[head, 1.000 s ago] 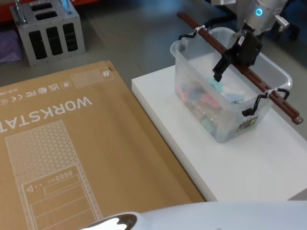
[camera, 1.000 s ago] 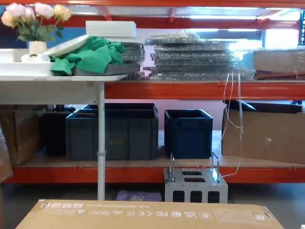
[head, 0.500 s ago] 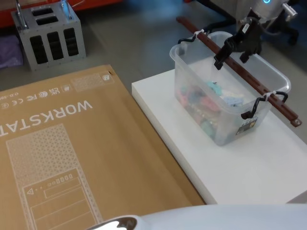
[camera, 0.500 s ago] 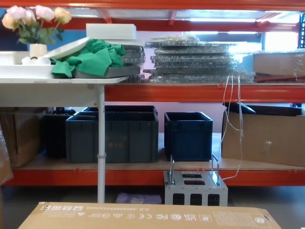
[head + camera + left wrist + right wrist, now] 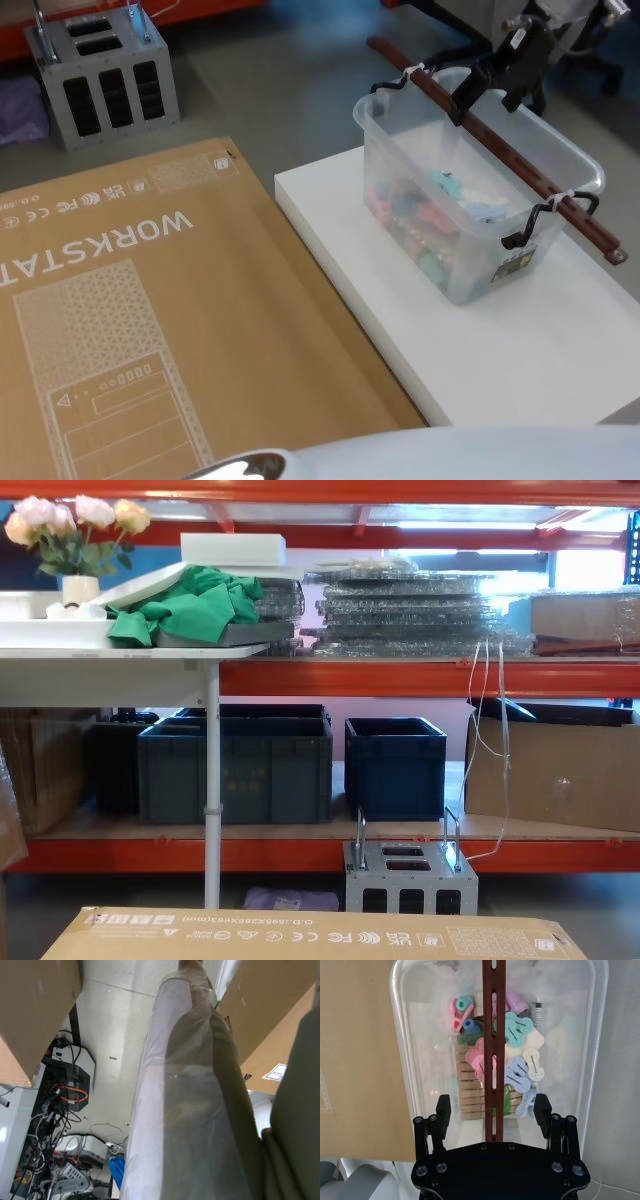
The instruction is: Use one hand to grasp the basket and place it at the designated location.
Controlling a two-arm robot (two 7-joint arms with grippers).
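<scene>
Basket rests on white platform, near its far edge, handle bar across rim. Right pincer above far part of bar, fingers apart, bar between, not touching. Judgement: basket seems already placed; only withdrawal left. Left pincer: cannot tell.

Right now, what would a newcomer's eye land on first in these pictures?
First the basket, a see-through tub of pastel clips and pegs, on the white platform at the robot's right. The right gripper is over its dark red-brown bar handle, fingers open on either side of the bar. To the left lies a big flat cardboard box printed WORKSTATION.
</scene>
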